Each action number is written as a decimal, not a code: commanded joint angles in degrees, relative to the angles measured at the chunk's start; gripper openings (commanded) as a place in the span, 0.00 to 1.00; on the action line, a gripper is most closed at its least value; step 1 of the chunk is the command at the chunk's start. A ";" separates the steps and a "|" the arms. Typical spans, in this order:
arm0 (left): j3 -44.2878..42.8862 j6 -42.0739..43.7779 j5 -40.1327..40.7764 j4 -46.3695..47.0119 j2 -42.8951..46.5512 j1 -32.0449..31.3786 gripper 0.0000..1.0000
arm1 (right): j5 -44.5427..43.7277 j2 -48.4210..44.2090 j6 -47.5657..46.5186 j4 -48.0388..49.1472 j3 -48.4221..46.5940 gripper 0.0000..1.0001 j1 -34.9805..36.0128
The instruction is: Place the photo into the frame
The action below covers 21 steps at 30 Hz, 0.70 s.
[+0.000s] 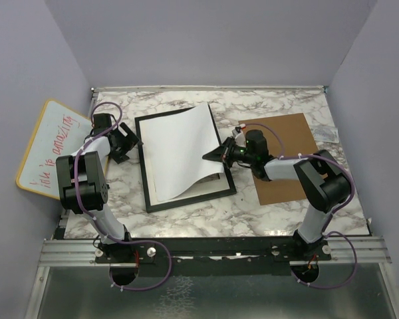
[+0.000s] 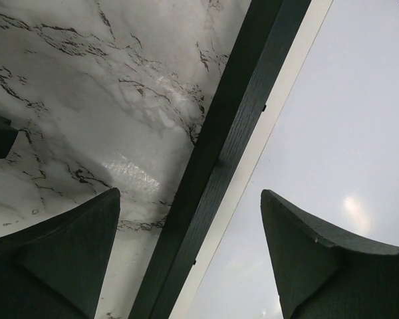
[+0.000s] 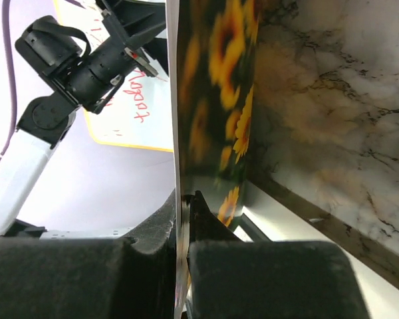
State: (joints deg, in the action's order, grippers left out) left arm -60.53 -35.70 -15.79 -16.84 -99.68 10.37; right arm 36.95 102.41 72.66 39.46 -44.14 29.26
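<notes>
The photo point(image 1: 183, 147) lies white back up over the thin black frame point(image 1: 150, 199), its right side curled up. My right gripper point(image 1: 215, 157) is shut on the photo's right edge; in the right wrist view the sunflower side point(image 3: 221, 86) shows, pinched between the jaws point(image 3: 185, 219). My left gripper point(image 1: 128, 141) is open at the frame's left rail. In the left wrist view the black rail point(image 2: 213, 166) runs between the two spread fingers point(image 2: 60, 252), with a white strip and the photo's back point(image 2: 332, 133) to its right.
A brown backing board point(image 1: 287, 156) lies on the marble table point(image 1: 206, 212) right of the frame, under my right arm. A yellow-rimmed whiteboard point(image 1: 48, 147) with red writing leans off the table's left edge. Purple walls close in three sides.
</notes>
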 commanded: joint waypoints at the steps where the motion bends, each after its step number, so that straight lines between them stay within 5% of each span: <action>1: -1.78 1.16 1.44 -0.82 -1.02 -0.10 0.86 | 2.10 -2.46 1.52 0.00 0.08 0.06 0.01; 9: -1.78 1.51 1.92 -0.83 -1.38 -0.10 0.84 | 4.97 -1.69 11.24 11.29 2.12 0.06 0.01; 21: -2.22 1.69 2.15 -0.83 -2.31 -0.09 0.84 | 9.67 1.85 12.56 15.96 1.16 0.08 0.01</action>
State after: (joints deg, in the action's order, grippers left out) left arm -61.28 -34.83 -14.92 -17.06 -100.95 10.37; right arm 42.41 102.54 84.77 50.78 -42.70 29.26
